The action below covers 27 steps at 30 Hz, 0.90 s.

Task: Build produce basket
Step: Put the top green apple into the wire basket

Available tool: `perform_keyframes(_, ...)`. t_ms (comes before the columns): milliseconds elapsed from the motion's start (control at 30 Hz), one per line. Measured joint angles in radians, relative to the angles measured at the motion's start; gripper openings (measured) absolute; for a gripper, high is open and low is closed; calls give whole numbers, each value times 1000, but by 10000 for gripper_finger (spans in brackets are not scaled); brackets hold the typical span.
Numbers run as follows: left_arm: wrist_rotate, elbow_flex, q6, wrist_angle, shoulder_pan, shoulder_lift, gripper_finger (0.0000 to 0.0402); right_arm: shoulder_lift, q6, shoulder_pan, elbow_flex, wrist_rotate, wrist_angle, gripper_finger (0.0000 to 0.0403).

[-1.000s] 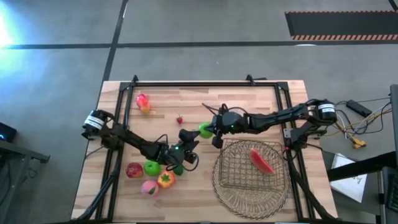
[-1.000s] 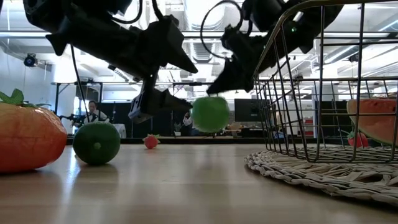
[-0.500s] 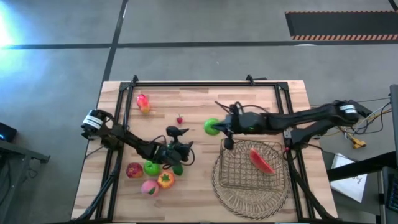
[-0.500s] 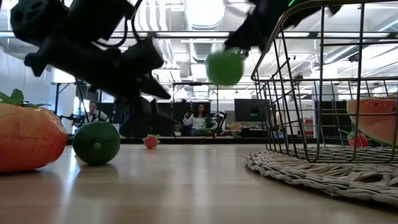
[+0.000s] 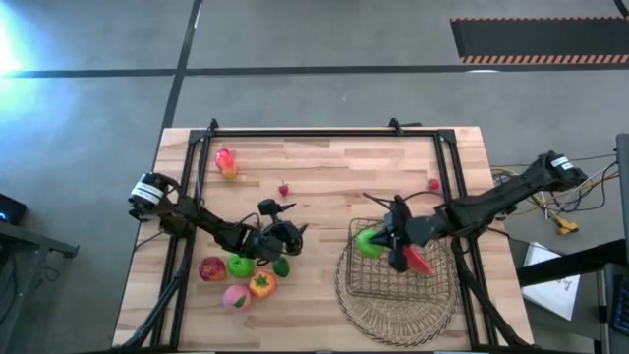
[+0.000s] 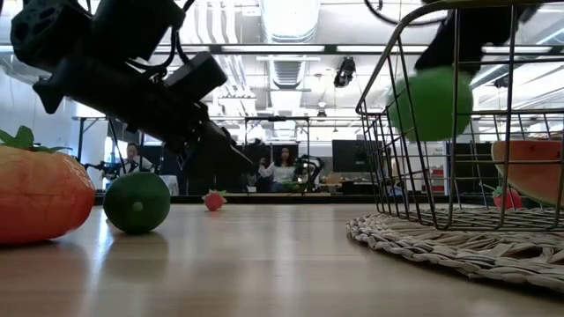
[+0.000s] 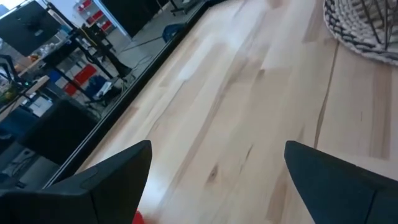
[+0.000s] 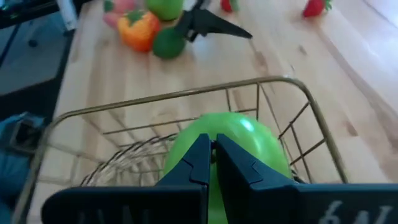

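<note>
Over the basket (image 5: 398, 265), the right end effector (image 5: 381, 242) has now carried the gripped green apple (image 5: 370, 242).

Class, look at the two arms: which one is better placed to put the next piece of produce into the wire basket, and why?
The right gripper: it already holds the green fruit over the basket. The left gripper is open and empty, near the produce pile.
</note>
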Motion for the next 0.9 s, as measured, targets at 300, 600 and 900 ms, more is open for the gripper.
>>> perform_keyframes(300, 15, 0, 6, 8, 0, 2, 350, 130, 12, 0, -74, 21, 172, 8)
perform_keyframes(600, 17, 0, 1, 13, 0, 2, 350, 205, 12, 0, -78, -3, 201, 8)
perform_keyframes(900, 17, 1, 8, 16, 0, 2, 350, 185, -3, 0, -78, -8, 200, 8)
